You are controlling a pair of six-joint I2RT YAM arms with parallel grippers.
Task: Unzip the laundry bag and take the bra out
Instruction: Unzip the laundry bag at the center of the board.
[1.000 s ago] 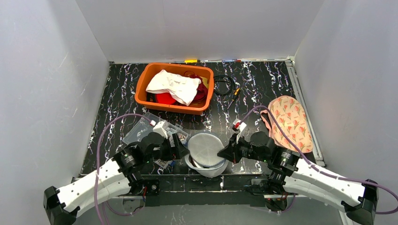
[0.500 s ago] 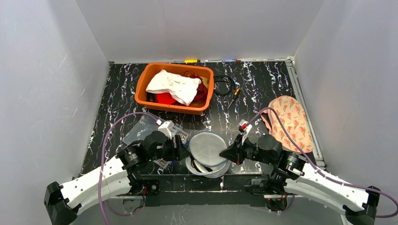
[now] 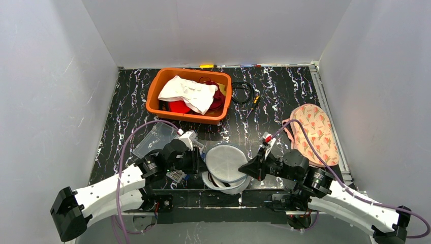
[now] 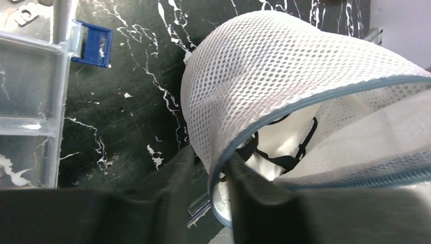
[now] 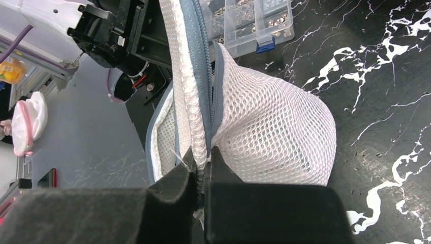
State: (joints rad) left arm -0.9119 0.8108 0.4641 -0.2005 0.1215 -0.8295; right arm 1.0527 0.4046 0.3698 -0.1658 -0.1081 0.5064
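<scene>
The bag (image 3: 225,165) sits mid near edge of the table (image 3: 284,91), zip partly open, bra (image 4: 284,157) showing inside (black straps). The right gripper (image 5: 202,152) stays pinched on the zipped rim. The left gripper (image 4: 211,157) has narrowed its 2 fingers around the open lip; whether it grips yet, I cannot tell. It looks braced for more unzipping.

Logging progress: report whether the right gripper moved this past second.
Yes. The right gripper, clamped on the white mesh laundry bag, shifted slightly right, toward the pink floral pad.
</scene>
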